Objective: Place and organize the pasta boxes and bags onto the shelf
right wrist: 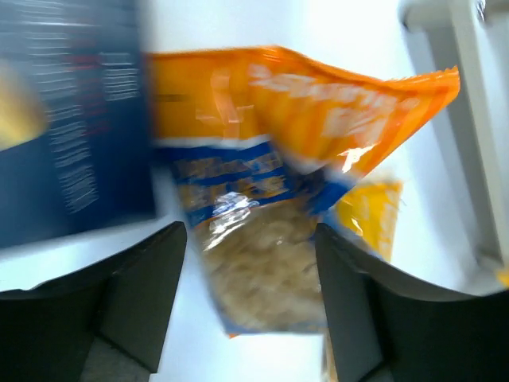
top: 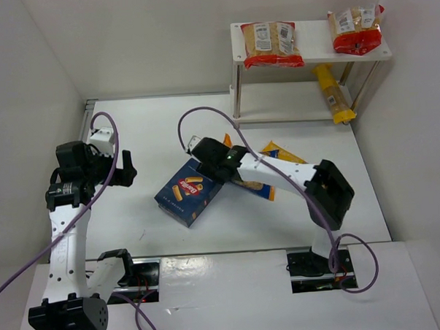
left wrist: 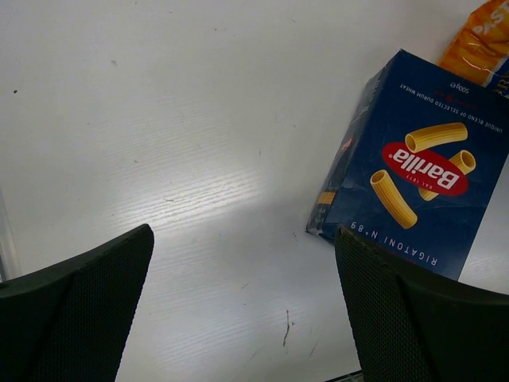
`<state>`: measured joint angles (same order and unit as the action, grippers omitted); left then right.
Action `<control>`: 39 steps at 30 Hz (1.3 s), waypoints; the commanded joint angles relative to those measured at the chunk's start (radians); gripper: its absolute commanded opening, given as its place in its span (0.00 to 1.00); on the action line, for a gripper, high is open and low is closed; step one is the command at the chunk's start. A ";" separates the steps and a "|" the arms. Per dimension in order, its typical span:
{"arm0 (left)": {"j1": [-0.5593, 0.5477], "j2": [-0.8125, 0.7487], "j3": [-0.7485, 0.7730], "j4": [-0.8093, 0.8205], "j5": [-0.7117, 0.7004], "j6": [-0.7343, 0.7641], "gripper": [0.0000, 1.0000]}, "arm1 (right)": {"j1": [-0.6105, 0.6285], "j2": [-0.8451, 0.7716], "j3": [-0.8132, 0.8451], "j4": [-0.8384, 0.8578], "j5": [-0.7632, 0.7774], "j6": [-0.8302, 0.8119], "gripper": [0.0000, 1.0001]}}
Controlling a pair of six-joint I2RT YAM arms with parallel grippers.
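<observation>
The dark-blue pasta box (top: 188,192) lies flat mid-table; it also shows in the left wrist view (left wrist: 421,167) and the right wrist view (right wrist: 71,119). A blue-and-orange trimmed bag of pale pasta (top: 282,156) lies right of it. My right gripper (top: 218,165) hovers over that bag (right wrist: 262,239), open, its fingers either side of it (right wrist: 250,302). My left gripper (top: 125,169) is open and empty left of the box (left wrist: 246,318). The white shelf (top: 310,55) holds two red-trimmed bags (top: 272,44) (top: 356,29) on top and a long orange-yellow bag (top: 332,94) on the lower tier.
White walls close in the table on the left, back and right. A shelf leg (right wrist: 469,119) shows at the right of the right wrist view. A yellow packet edge (right wrist: 370,215) lies under the bag. Cables loop over both arms.
</observation>
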<state>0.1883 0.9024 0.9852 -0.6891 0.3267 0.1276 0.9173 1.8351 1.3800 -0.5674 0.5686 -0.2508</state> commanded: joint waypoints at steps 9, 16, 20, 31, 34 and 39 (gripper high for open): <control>0.007 -0.042 -0.006 0.022 0.018 0.001 1.00 | -0.174 -0.356 -0.033 -0.091 -0.528 -0.100 0.99; 0.007 -0.042 -0.016 0.022 0.028 0.001 1.00 | -0.350 -0.436 -0.283 -0.032 -0.569 -0.266 0.99; 0.007 -0.042 -0.016 0.022 0.037 0.010 1.00 | -0.419 -0.445 -0.335 -0.023 -0.653 -0.330 0.99; 0.007 -0.042 -0.016 0.022 0.037 0.010 1.00 | -0.600 -0.376 -0.354 -0.012 -0.832 -0.488 0.99; 0.007 -0.033 -0.016 0.022 0.046 0.010 1.00 | -0.600 -0.341 -0.366 -0.012 -0.872 -0.513 0.99; 0.007 -0.033 -0.016 0.022 0.046 0.010 1.00 | -0.659 -0.269 -0.341 -0.012 -0.984 -0.553 0.99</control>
<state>0.1886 0.8734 0.9749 -0.6880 0.3466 0.1287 0.2920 1.5326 1.0203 -0.6056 -0.3023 -0.7532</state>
